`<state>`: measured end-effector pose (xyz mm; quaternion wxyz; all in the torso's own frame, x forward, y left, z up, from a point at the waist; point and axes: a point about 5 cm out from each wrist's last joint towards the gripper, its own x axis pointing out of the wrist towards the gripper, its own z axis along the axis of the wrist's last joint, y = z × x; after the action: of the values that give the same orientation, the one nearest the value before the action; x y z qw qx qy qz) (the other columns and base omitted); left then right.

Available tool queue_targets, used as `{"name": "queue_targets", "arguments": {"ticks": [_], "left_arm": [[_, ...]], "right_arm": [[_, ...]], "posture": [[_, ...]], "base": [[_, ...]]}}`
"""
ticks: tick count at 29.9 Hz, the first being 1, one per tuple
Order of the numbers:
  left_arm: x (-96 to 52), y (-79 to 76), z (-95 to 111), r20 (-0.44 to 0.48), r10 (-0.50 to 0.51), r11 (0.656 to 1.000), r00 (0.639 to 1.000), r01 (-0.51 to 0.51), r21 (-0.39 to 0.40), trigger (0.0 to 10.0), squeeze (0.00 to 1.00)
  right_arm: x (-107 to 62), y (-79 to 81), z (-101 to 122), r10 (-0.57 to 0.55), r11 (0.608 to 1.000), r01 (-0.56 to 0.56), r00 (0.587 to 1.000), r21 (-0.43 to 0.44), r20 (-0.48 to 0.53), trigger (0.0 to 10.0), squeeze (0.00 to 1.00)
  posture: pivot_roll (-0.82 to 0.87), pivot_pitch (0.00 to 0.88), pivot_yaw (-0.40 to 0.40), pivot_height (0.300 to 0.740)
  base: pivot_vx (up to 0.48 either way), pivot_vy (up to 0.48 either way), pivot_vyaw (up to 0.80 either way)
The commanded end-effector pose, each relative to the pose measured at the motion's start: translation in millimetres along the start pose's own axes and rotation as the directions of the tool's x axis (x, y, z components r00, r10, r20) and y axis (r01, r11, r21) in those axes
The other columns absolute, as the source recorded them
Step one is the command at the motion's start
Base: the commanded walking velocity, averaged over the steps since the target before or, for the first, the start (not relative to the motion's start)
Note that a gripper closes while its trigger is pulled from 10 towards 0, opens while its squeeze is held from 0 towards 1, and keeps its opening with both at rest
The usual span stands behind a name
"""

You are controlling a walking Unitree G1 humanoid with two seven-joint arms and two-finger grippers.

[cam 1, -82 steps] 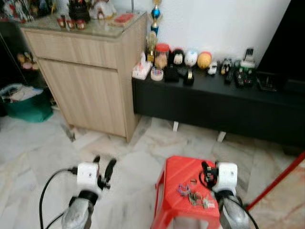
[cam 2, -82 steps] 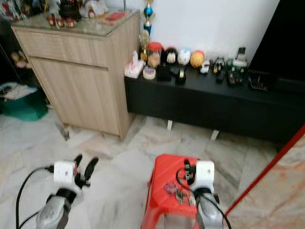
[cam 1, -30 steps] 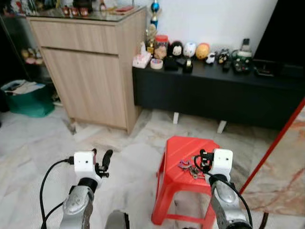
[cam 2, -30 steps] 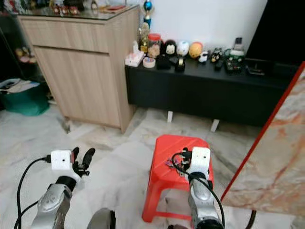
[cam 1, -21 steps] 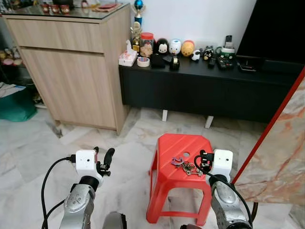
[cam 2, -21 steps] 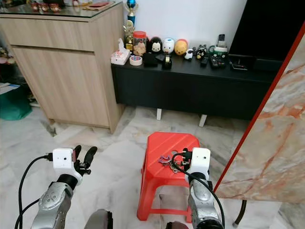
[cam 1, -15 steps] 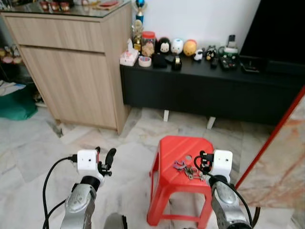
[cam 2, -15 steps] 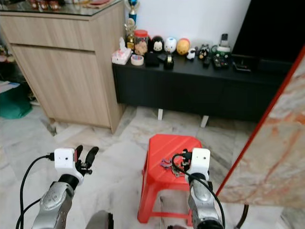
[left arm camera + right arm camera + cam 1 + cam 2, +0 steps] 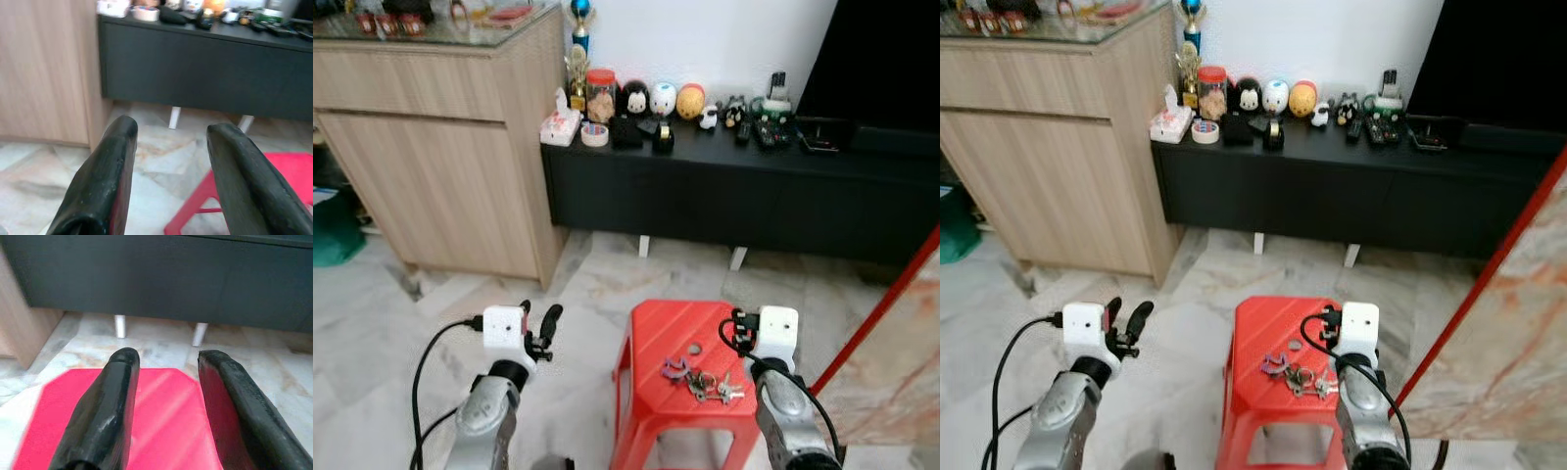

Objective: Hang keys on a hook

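Keys [image 9: 697,380] on red stool [image 9: 658,338]

A bunch of keys [image 9: 697,380], silvery metal with a purple piece at one end, lies flat and spread out on the red stool [image 9: 651,348], towards its near edge.

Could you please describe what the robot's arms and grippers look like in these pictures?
Both arms are silver metal tubes ending in white box-shaped wrist blocks. The left gripper and right gripper each carry two long, rounded black fingers. A black cable loops out from each wrist block.
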<state>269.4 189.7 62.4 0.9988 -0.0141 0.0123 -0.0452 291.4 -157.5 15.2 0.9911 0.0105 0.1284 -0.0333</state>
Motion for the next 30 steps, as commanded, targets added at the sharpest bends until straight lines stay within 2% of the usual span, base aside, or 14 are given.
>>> {"name": "queue_targets", "arguments": {"ticks": [1,12,20,30], "left_arm": [[-0.1,-0.9,-0.3,-0.006,-0.001,1.0,1.0,0.001,-0.002,10.0,0.0],[-0.9,-1.5,-1.0,-0.008,-0.005,1.0,1.0,0.005,0.003,10.0,0.0],[-2.5,-2.2,-3.3,-0.016,-0.005,1.0,1.0,0.005,0.006,10.0,0.0],[-2.8,-2.9,-3.5,-0.017,-0.007,1.0,1.0,0.007,0.004,10.0,0.0]], "right_arm": [[0.4,-0.7,-0.4,0.002,1.0,-0.002,1.0,-0.006,-0.007,10.0,0.0],[0.5,-3.6,-4.2,0.005,1.0,-0.005,0.999,-0.017,-0.033,10.0,0.0],[-1.7,0.5,-17.3,0.082,0.996,-0.087,0.988,-0.032,-0.13,10.0,0.0],[-0.5,-1.8,-13.4,0.117,0.992,-0.122,0.987,-0.036,-0.112,10.0,0.0]], "posture": [[0.0,0.0,-0.078,0.648],[0.0,0.0,-0.077,0.648],[0.01,0.0,-0.078,0.648],[0.0,0.0,-0.079,0.648]], "base": [[0.289,0.0,0.0],[0.285,0.0,0.0],[0.0,0.0,0.0],[0.0,0.0,0.08]]}}
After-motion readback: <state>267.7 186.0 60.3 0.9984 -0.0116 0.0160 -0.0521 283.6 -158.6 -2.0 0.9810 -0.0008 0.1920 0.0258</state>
